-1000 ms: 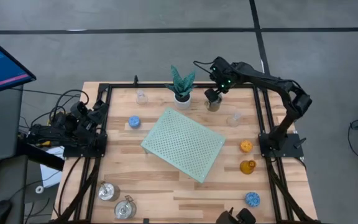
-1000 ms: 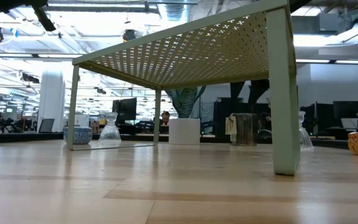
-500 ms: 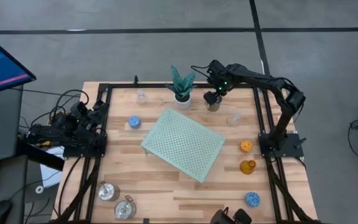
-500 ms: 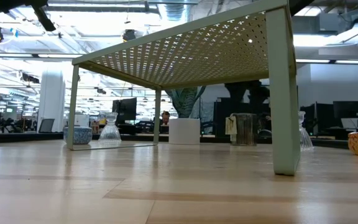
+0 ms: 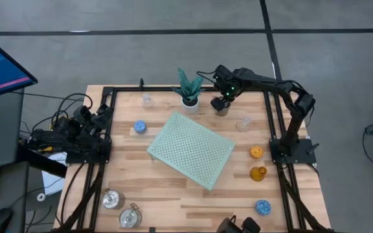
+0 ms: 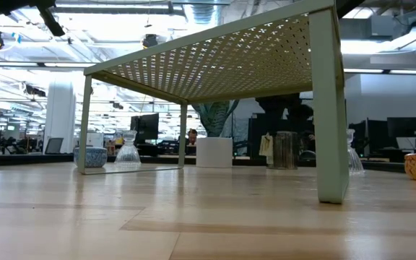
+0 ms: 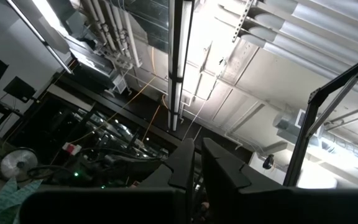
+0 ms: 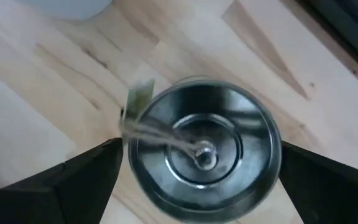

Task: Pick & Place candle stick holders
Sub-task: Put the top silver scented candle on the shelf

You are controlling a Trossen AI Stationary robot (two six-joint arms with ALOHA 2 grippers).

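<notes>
A shiny silver candle stick holder stands upright on the wood near the table's far edge, just right of the plant; it also shows in the high view and the low view. My right gripper hangs open straight above it, pointing down, one finger on each side of the rim with a sliver of wood showing between. My left gripper is shut, parked at the table's left edge and pointing up at the ceiling.
The plant in a white pot stands close to the left of the silver holder. The pale green perforated stand fills the middle. Other holders: clear, blue, orange, amber, silver.
My right gripper has come down over the silver holder, staying open; in the low view its dark fingers have sunk closer to the holder's top. The holder has not moved.
</notes>
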